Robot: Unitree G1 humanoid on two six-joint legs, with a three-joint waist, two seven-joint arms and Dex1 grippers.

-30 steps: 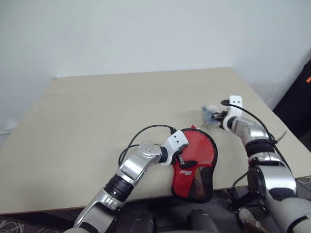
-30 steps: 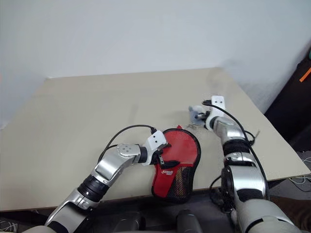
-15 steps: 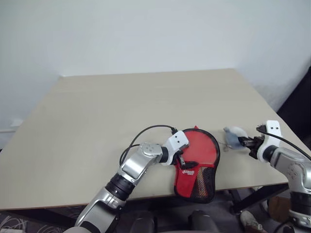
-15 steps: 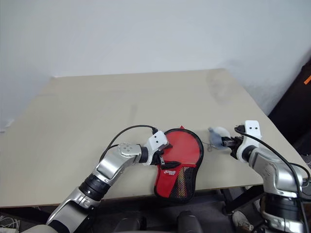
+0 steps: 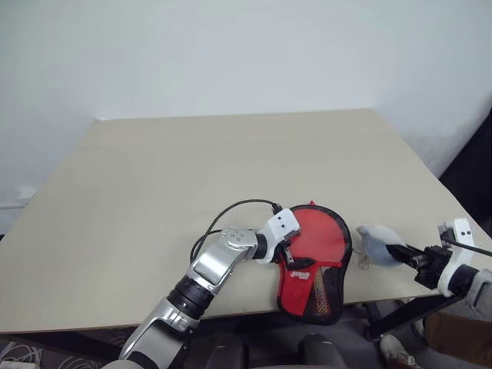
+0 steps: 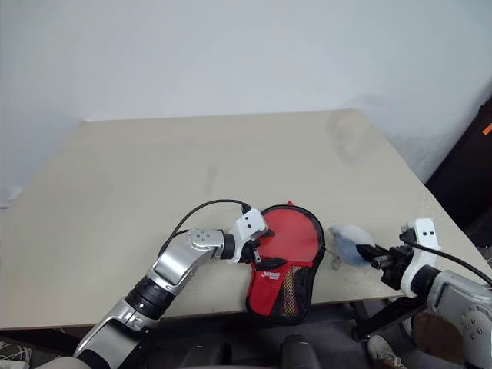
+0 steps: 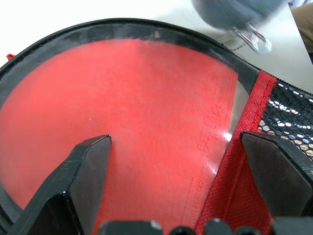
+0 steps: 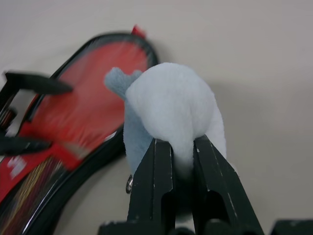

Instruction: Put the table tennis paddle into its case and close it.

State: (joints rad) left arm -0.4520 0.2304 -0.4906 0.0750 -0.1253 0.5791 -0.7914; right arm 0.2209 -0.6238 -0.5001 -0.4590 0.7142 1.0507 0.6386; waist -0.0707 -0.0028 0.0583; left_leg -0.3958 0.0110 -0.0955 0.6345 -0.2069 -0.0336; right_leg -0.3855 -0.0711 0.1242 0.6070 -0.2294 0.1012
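— Where, the flat table tennis paddle (image 7: 127,122) with the round red rubber face?

— Inside the soft paddle-shaped case (image 5: 323,296) of black fabric, clear window and red mesh panel; seen through that window, right between the left gripper (image 7: 178,147) jaws; lying at the near edge of the beige counter (image 5: 154,184), narrow end of the case overhanging the edge.

— And those left jaws?

— Spread wide; one black finger (image 7: 80,171) over the red face, the other beside the red seam and black mesh; pressed down or merely hovering, cannot tell.

— The right gripper (image 8: 181,156)?

— Close beside the case, off toward the counter's right side; jaws pinched tight on a small whitish-grey rounded plush lump (image 8: 171,107); a metal ring (image 7: 252,39) dangling below the lump; lump just beside the round black zip edge of the case.
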